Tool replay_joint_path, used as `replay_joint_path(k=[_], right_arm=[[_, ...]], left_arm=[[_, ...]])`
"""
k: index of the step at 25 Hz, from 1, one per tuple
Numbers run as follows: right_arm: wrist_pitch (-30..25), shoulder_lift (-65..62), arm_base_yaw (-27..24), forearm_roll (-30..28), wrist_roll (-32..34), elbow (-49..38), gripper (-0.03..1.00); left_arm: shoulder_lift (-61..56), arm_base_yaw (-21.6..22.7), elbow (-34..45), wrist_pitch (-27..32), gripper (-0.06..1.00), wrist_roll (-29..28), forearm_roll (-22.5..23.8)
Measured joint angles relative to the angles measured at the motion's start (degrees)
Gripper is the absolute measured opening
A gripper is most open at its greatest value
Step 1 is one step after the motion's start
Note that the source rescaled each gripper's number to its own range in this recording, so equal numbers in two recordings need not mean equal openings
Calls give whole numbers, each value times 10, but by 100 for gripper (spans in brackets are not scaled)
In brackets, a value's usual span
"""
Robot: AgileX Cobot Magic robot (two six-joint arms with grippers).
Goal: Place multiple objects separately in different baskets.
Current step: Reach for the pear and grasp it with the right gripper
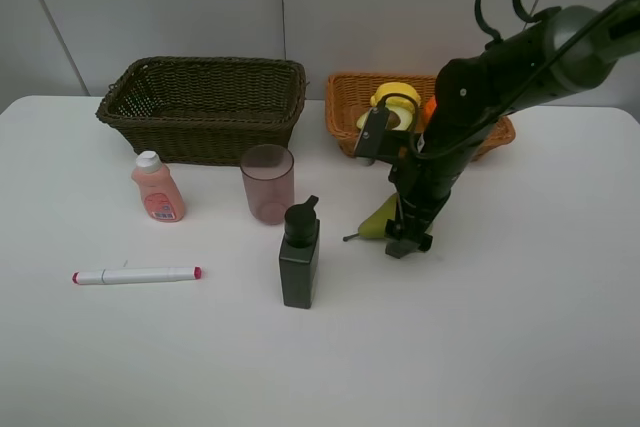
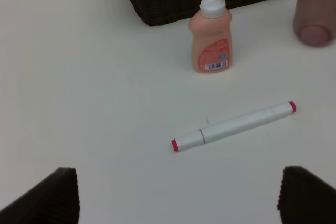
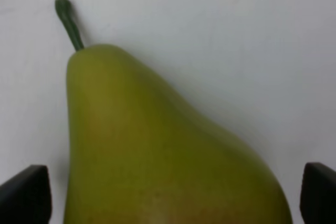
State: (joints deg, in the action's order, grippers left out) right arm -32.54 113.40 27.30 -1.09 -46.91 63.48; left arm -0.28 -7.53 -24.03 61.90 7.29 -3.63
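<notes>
Exterior high shows my arm bent steeply down over the pear (image 1: 376, 219), right end effector (image 1: 409, 241) spread wide astride it.

The white table (image 1: 520, 337) carries a dark olive-brown basket (image 1: 200, 142) and an orange-tan basket (image 1: 342, 119) at the back, with a peach-pink bottle (image 1: 158, 190), pinkish cup (image 1: 267, 183), dark pump bottle (image 1: 300, 257), white marker (image 1: 136, 275) and green pear (image 1: 378, 219) in front.
</notes>
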Motion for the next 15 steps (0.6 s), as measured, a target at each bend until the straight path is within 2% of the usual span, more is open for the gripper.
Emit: replay_joint_path(k=[15], right_arm=[[2,0,0,3,0,0,100]], left_arm=[[0,0,0,0,100,0,0]])
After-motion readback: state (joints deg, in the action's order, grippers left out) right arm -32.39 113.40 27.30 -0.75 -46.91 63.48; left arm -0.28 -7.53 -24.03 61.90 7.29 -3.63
